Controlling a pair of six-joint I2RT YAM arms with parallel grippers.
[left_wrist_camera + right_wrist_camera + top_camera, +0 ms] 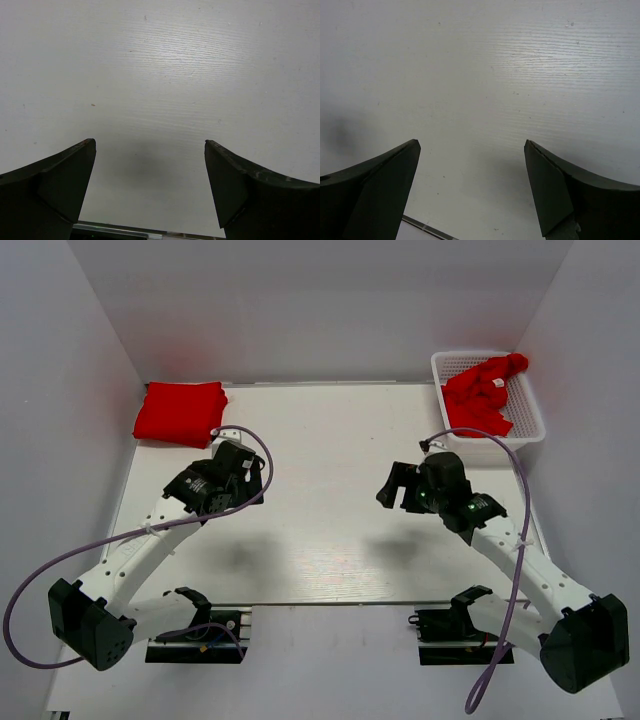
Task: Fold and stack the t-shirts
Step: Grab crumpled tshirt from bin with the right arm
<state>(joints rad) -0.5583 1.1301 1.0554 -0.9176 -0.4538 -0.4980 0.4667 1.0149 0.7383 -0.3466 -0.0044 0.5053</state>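
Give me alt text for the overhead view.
The left gripper and right gripper hover open and empty over a white table. Folded red t-shirts lie far left; crumpled red ones sit in a white mesh basket far right.

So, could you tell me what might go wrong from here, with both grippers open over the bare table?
1. The crumpled shirts in the basket look tangled, one draping over the rim; the right gripper may pull out several or drag the basket.
2. The folded shirts sit tight in the far left corner; the left gripper or its purple cable could nudge them askew.
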